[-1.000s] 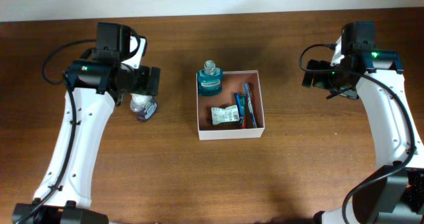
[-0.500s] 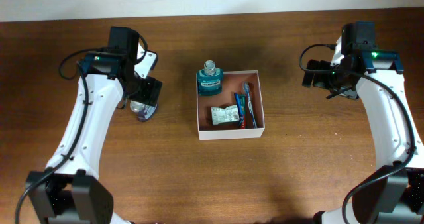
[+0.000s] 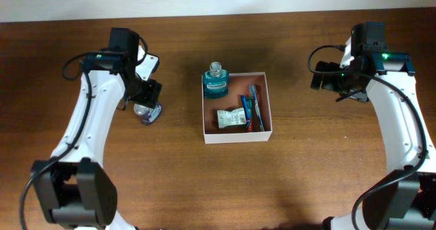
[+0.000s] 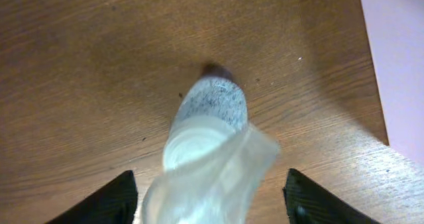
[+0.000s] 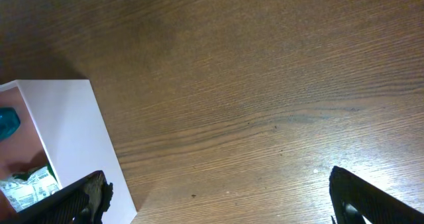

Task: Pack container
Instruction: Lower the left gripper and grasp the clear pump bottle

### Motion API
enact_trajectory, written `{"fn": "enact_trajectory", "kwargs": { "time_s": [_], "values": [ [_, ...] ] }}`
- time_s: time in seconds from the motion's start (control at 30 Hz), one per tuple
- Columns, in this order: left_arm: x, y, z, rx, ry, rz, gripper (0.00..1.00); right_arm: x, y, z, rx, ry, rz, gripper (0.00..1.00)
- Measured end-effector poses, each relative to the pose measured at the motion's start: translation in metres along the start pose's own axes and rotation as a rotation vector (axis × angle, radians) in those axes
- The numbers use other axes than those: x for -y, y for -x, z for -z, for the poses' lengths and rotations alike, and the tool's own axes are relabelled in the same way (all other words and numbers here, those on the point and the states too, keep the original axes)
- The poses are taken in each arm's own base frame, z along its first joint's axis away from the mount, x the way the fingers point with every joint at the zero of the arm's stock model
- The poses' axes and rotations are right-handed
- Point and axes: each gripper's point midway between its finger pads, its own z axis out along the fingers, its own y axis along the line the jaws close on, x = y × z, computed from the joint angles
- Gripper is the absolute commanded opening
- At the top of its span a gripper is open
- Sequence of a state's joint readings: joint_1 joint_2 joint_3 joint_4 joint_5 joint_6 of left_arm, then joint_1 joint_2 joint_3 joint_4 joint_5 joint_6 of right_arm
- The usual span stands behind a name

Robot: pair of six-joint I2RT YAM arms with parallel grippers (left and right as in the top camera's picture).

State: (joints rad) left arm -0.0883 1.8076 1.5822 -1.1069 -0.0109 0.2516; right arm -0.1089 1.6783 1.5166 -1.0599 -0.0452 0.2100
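Note:
The container [image 3: 238,137] is a white-walled square box with a pinkish-brown inside, at the table's middle. A teal bottle [image 3: 216,84] stands in its back left corner. A small packet [image 3: 230,118] and blue and red sticks [image 3: 251,107] lie inside. A clear bottle with a speckled end [image 3: 148,112] stands on the table left of the container. My left gripper [image 3: 146,95] is open right above it. In the left wrist view its fingers [image 4: 212,207] straddle the bottle [image 4: 211,118] with gaps either side. My right gripper [image 3: 325,81] is open and empty, right of the container.
In the right wrist view the container's white corner [image 5: 66,118] sits at the left, with bare wood between the fingers [image 5: 218,197]. The table's far edge meets a pale wall [image 4: 397,52] close behind the left gripper.
My left arm has turned its wrist and lowered the gripper over the clear bottle. The bottle, the container and the right arm have not moved.

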Motion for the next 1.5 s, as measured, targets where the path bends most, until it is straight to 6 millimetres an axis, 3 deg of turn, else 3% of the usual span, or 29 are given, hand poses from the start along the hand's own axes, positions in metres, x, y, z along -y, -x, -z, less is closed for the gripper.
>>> {"fn": "enact_trajectory", "kwargs": {
  "time_s": [0.13,0.33,0.53,1.03,1.37,1.5],
  "values": [
    [0.000,0.002,-0.008,-0.006,-0.002,-0.003,0.57,0.000,0.000,0.000,0.000,0.000,0.000,0.98],
    [-0.002,0.007,-0.008,0.012,0.003,-0.004,0.54,0.000,0.000,0.000,0.000,0.000,0.001,0.98],
    [-0.002,0.007,-0.008,0.013,0.003,-0.007,0.36,0.000,0.000,0.000,0.000,0.000,0.000,0.98],
    [0.000,0.010,-0.006,0.026,-0.008,-0.005,0.28,0.000,0.000,0.000,0.000,0.000,0.000,0.98],
    [-0.003,0.023,0.024,0.077,-0.003,0.102,0.24,0.000,0.000,0.000,0.000,0.000,0.000,0.98],
    [0.009,0.023,0.048,0.130,-0.065,0.128,0.24,0.000,0.000,0.000,0.000,0.000,0.000,0.98]
  ]
}}
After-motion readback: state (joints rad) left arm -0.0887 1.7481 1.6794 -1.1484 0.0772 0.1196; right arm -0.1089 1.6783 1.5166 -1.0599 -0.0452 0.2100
